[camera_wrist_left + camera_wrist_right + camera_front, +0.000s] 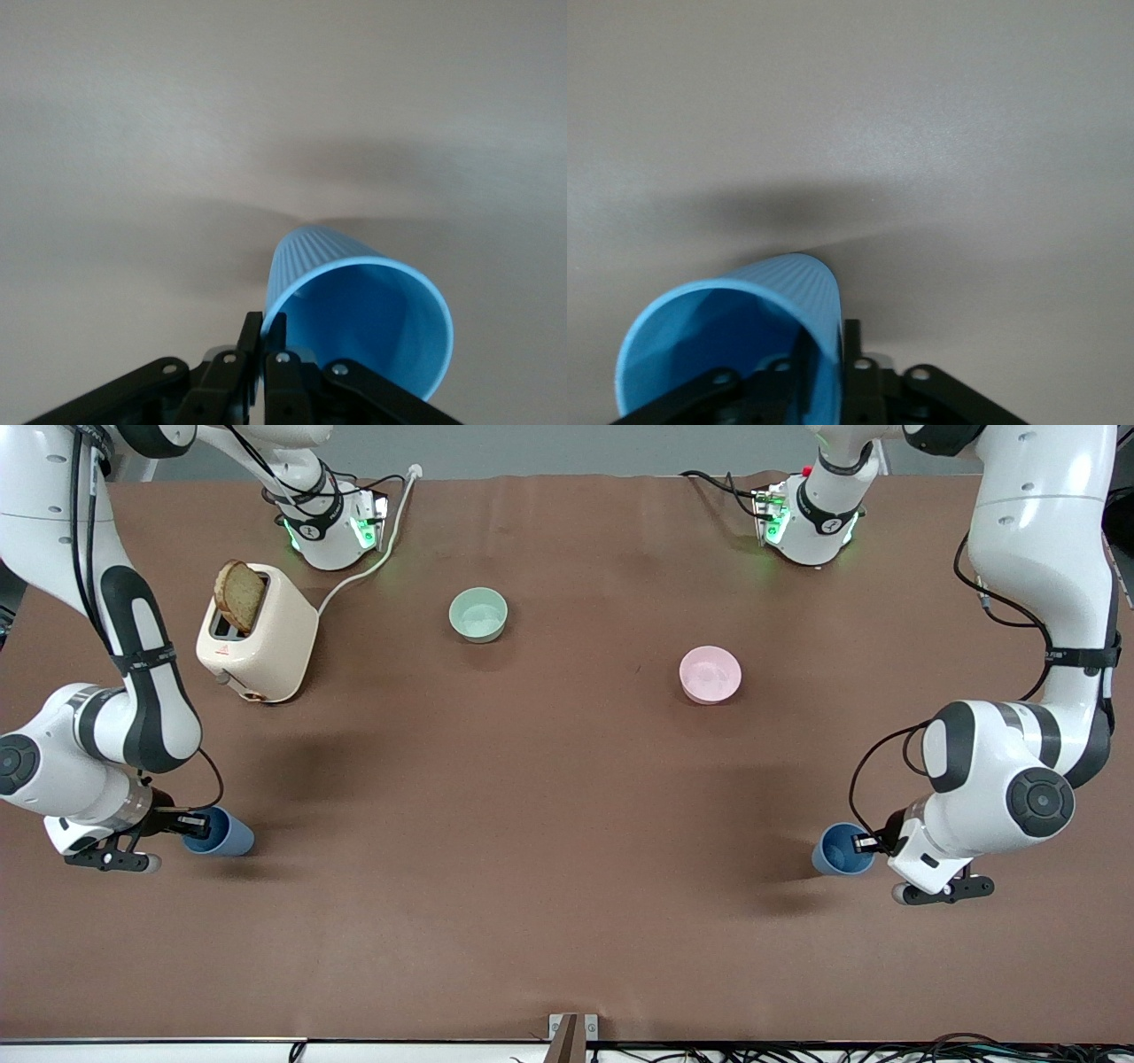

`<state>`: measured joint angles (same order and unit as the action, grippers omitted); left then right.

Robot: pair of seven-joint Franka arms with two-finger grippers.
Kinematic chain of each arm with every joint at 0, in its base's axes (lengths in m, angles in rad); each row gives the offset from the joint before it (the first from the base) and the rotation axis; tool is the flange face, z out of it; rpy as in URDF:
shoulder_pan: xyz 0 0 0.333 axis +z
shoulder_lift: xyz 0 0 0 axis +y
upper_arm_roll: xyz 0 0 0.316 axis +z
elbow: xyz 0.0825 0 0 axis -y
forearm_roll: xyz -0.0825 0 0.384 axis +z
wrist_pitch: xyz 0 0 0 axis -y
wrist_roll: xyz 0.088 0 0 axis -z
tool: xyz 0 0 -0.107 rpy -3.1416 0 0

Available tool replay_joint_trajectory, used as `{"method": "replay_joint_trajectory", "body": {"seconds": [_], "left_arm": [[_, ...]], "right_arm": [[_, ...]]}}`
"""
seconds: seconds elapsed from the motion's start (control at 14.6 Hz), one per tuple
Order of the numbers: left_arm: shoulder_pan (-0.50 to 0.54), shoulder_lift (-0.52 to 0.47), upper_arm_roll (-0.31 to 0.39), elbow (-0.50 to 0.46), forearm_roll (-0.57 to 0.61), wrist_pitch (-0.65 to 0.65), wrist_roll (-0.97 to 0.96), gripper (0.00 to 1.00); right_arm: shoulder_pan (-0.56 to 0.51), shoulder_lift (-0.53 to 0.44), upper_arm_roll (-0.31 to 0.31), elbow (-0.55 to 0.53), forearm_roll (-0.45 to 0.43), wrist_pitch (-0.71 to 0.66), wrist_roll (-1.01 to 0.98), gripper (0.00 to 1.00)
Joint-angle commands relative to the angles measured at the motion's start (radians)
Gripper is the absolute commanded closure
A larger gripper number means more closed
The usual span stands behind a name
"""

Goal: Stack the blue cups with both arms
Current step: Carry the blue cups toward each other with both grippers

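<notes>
Two blue cups show, one at each end of the table. My left gripper is shut on the rim of one blue cup, low over the table at the left arm's end. In the left wrist view the fingers pinch the rim wall of this cup. My right gripper is closing on the rim of the other blue cup, at the right arm's end. In the right wrist view one finger sits outside the wall of that cup and one inside. I cannot tell whether the cups touch the table.
A cream toaster with a slice of toast stands near the right arm's base, its white cable running back. A pale green bowl and a pink bowl sit mid-table, farther from the front camera than the cups.
</notes>
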<state>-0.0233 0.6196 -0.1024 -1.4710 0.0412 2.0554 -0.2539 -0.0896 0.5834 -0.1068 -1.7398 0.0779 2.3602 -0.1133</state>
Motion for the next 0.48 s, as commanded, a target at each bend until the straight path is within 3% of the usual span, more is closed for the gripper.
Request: {"method": "replay_joint_trajectory", "body": {"seconds": [0.0,0.2,0.41], "left_arm": [[-0.108,-0.073,-0.034,-0.017,-0.012,-0.075,-0.188,1.0],[-0.231,-0.063,-0.079,-0.012,-0.001,-0.072,-0.456,1.0],[-0.393,0.002,-0.079,0.026,-0.009,-0.025,-0.617,1.0]], "right_arm": [[-0.007,-0.004,0.009,-0.004,0.026,-0.001,-0.019,1.0],[-0.004,-0.019,0.007,0.014,0.02,-0.033,-0.022,1.0],[-0.006,-0.057,0.007,0.087,0.016,-0.174,-0.028,1.0]]}}
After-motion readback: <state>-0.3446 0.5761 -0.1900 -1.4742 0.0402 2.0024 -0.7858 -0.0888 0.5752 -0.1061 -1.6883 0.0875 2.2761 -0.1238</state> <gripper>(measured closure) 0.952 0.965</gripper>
